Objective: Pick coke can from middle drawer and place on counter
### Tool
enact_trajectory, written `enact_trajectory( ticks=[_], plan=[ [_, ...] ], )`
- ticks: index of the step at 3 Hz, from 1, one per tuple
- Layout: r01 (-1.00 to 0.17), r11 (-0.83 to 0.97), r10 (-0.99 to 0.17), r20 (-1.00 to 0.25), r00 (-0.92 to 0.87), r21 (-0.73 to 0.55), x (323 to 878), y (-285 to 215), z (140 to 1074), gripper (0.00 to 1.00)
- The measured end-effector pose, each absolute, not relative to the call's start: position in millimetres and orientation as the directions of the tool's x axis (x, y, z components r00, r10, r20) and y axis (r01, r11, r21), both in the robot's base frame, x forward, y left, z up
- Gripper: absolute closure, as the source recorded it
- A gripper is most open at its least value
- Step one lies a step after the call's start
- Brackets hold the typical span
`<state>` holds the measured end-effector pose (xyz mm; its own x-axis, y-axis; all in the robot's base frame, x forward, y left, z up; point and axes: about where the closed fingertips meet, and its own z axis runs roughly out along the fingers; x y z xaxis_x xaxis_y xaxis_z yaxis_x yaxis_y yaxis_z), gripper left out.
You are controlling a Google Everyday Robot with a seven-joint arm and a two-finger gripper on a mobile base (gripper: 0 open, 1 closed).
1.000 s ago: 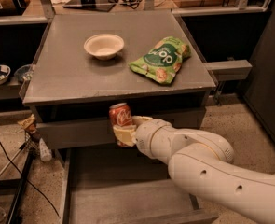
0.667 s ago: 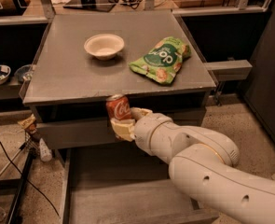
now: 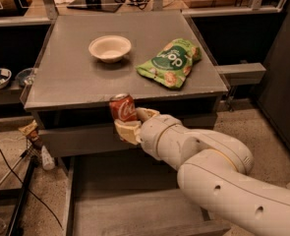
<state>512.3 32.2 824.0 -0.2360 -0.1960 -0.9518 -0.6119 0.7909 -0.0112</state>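
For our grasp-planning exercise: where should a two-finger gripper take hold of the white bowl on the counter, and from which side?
Probably the near rim of the bowl, from above, one finger inside and one outside: it sits upright, open, and looks too wide to span. The gripper is at the front edge of the counter, shut on the coke can.

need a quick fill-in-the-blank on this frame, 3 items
The gripper is shut on the can, whose colour is ___.
The snack bag on the counter is coloured ___.
The drawer beneath the can stands ___, not shut.
Missing words: red; green; open.
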Motion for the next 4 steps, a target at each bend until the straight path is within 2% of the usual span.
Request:
enact_trajectory(
  ticks=[2, 4],
  plan=[
    [-0.577, 0.811, -0.164, -0.984, -0.075, -0.091, 563, 23, 874, 1.0],
    [-0.547, 0.828, -0.16, -0.987, -0.014, -0.126, 565, 16, 919, 1.0]
  ],
)
